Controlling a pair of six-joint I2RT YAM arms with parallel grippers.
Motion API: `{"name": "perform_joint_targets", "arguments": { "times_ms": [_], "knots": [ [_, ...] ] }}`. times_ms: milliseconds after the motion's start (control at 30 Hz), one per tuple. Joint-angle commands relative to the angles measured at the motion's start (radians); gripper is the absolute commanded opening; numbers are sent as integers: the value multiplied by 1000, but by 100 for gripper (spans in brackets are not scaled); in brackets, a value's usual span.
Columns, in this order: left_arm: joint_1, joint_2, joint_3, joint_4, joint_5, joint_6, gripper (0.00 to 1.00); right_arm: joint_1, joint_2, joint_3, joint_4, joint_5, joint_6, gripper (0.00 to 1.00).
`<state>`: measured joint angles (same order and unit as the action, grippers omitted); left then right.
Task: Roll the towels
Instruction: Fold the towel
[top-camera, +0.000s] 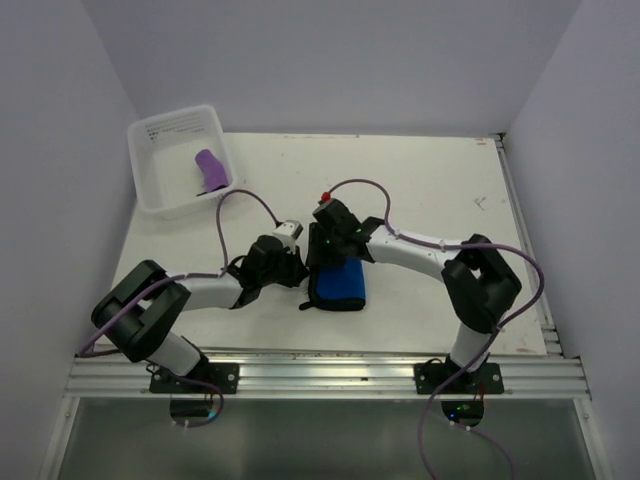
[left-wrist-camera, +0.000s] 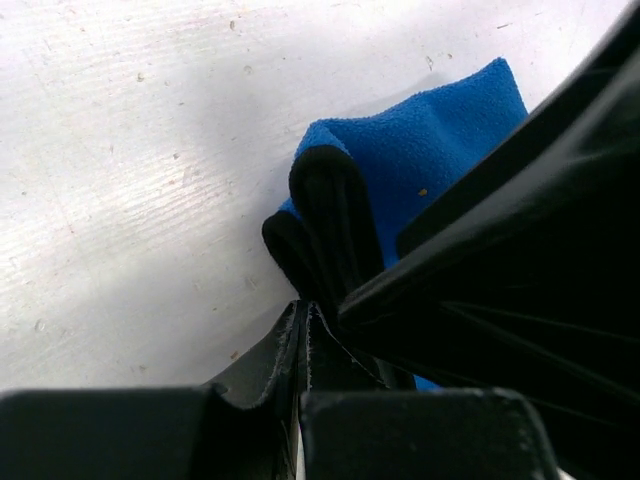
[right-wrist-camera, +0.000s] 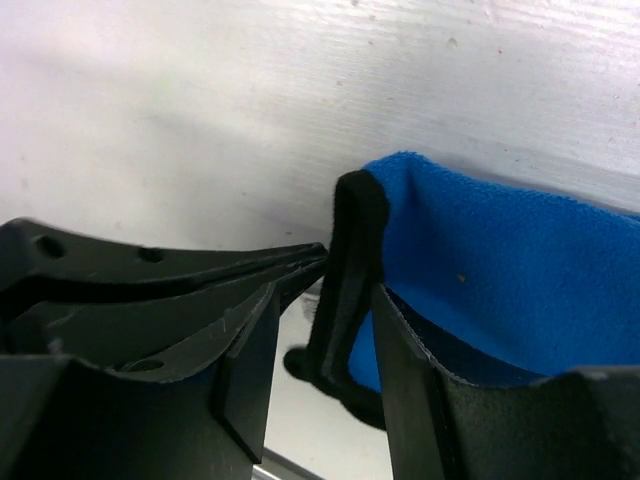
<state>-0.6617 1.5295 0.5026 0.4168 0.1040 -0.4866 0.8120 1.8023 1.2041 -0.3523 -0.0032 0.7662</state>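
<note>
Rolling the blue towel (top-camera: 340, 285) mid-table, touching its dark edge (left-wrist-camera: 325, 210), holding the left gripper (left-wrist-camera: 302, 312) pressed together at the dark fold, ideally closing the spread right gripper (right-wrist-camera: 352, 275) squarely on that edge and turning evenly, leaving the purple towel (top-camera: 210, 172) rolled in the tub (top-camera: 140, 165).
</note>
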Motion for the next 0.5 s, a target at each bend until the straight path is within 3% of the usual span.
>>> {"name": "perform_joint_targets", "arguments": {
  "times_ms": [0,167,333,467],
  "knots": [
    [-3,-61,4,-35,-35,26,0,7,-115,34,6,-14,2,46],
    [-3,-117,8,-116,-93,42,0,3,-196,29,-30,2,-11,49],
    [10,-206,27,-259,-167,45,0,-31,-293,-46,-45,48,-21,41],
    [27,-298,53,-273,-95,52,0,-126,-405,-242,9,28,5,31]
  ]
}}
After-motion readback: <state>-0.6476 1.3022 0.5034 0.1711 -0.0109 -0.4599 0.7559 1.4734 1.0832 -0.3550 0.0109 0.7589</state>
